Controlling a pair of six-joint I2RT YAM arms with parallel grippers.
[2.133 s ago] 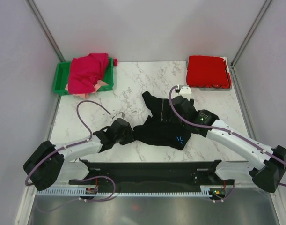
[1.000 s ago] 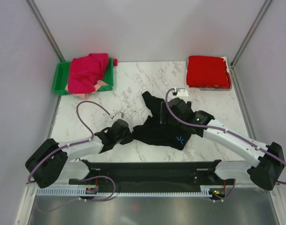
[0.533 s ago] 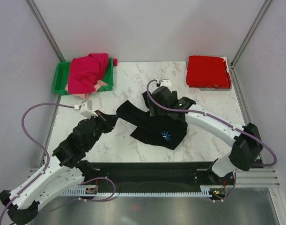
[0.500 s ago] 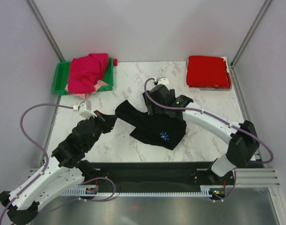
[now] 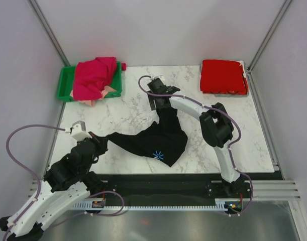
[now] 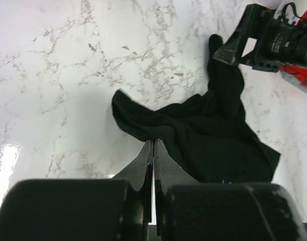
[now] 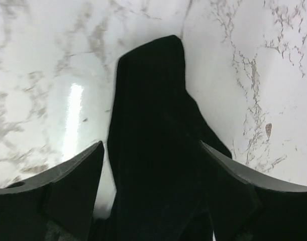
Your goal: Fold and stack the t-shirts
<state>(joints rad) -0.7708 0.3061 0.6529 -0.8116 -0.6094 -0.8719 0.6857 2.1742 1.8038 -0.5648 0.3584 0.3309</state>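
Marble table (image 5: 118,108); black t-shirt (image 5: 161,140); left gripper (image 6: 152,148) pressed together, pinch unclear; right gripper (image 7: 152,145) spread astride cloth

Black t-shirt (image 5: 163,135): matt soft cloth, no sheen; you see faint vertical ribbing in right wrist view.
Red t-shirt (image 5: 222,75), magenta t-shirt (image 5: 93,75): matt cloth.
Table (image 5: 123,108): white marble-look top, smooth, glossy; expect glare patches.
Bin (image 5: 65,84): green plastic, slight gloss.
Right arm (image 5: 191,104) shell: smooth white plastic.
Left gripper (image 6: 153,144) fingers (image 6: 142,163): matt black.
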